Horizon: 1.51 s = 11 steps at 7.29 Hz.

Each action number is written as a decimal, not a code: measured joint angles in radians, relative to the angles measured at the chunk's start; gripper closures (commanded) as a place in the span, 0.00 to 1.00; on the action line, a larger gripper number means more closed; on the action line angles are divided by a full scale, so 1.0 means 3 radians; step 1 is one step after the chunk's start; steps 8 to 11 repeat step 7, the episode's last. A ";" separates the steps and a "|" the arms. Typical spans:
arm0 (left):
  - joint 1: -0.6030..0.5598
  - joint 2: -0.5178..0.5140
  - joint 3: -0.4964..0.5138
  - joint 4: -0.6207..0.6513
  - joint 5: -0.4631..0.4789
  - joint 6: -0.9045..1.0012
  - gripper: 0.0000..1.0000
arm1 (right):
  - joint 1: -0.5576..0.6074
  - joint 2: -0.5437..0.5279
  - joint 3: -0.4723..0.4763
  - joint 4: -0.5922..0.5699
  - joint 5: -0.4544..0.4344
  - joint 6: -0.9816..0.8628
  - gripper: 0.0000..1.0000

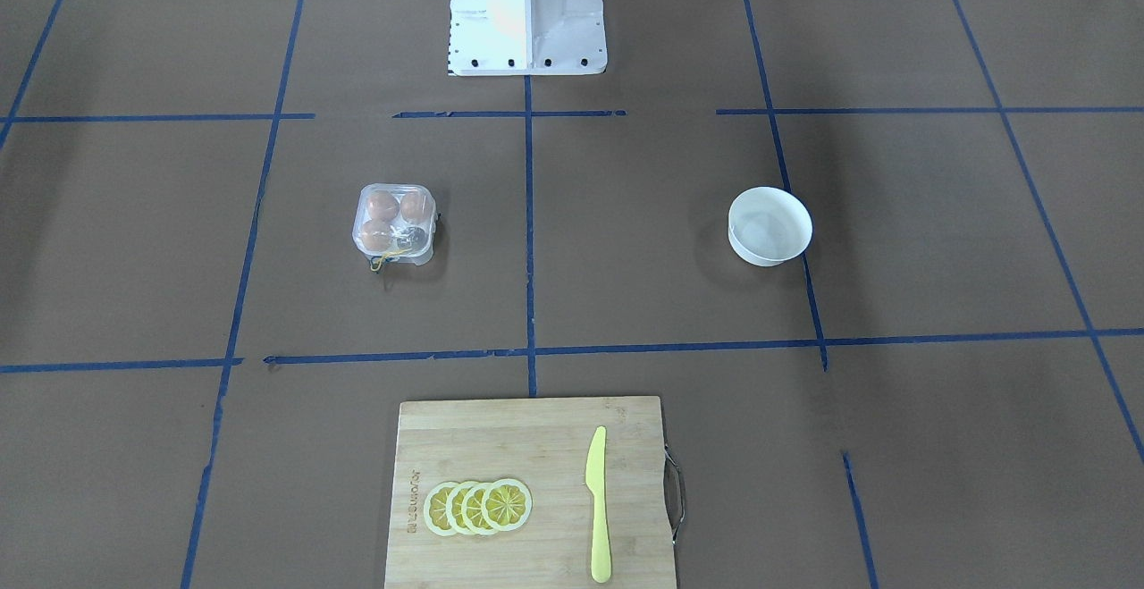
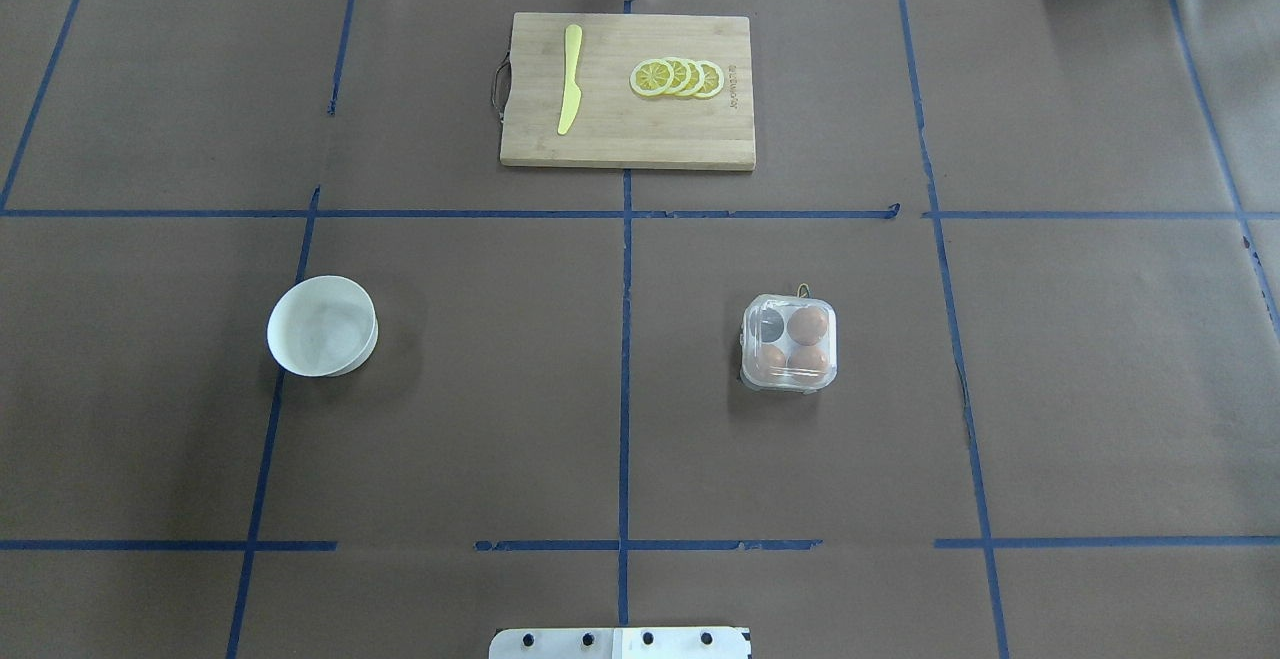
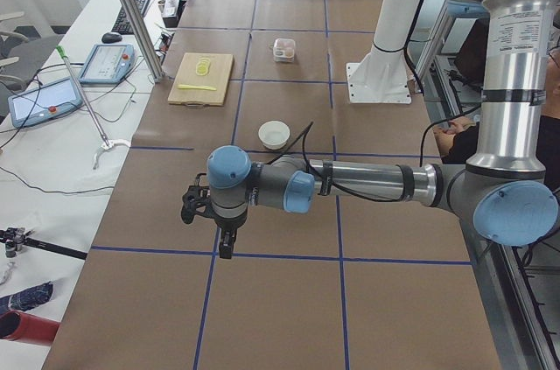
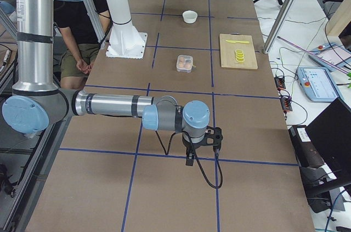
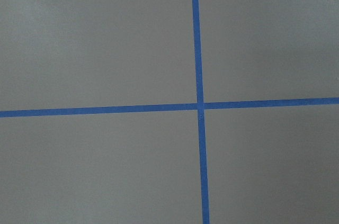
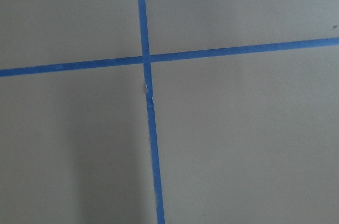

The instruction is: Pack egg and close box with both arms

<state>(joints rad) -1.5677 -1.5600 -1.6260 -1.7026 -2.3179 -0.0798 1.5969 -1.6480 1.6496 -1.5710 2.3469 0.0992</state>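
The clear box (image 2: 789, 343) sits on the table's right half, seen also in the front view (image 1: 393, 224). It holds three orange-brown eggs (image 2: 807, 324); one cup (image 2: 768, 324) is empty. Its lid seems to lie over the cups. A yellow string (image 1: 386, 258) hangs at its far side. The left gripper (image 3: 210, 221) shows only in the exterior left view, low over bare paper far from the box; I cannot tell if it is open. The right gripper (image 4: 200, 144) shows only in the exterior right view, likewise far from the box, state unclear. Both wrist views show only paper and blue tape.
A white bowl (image 2: 322, 326) stands on the table's left half. A wooden cutting board (image 2: 640, 129) at the far edge carries lemon slices (image 2: 678, 77) and a yellow knife (image 2: 570, 79). The white base pedestal (image 1: 525, 8) is at the near edge.
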 measured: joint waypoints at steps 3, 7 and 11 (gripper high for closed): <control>0.0000 0.0000 0.0000 -0.0002 0.0000 0.0000 0.00 | 0.0000 0.0002 0.0006 0.0001 0.0000 0.0050 0.00; 0.0000 0.0000 -0.0001 -0.0006 0.0000 0.0000 0.00 | 0.0000 0.0002 0.0008 0.0001 0.0001 0.0035 0.00; 0.0000 0.0000 -0.0001 -0.0006 0.0000 0.0000 0.00 | 0.0000 0.0002 0.0008 0.0001 0.0001 0.0035 0.00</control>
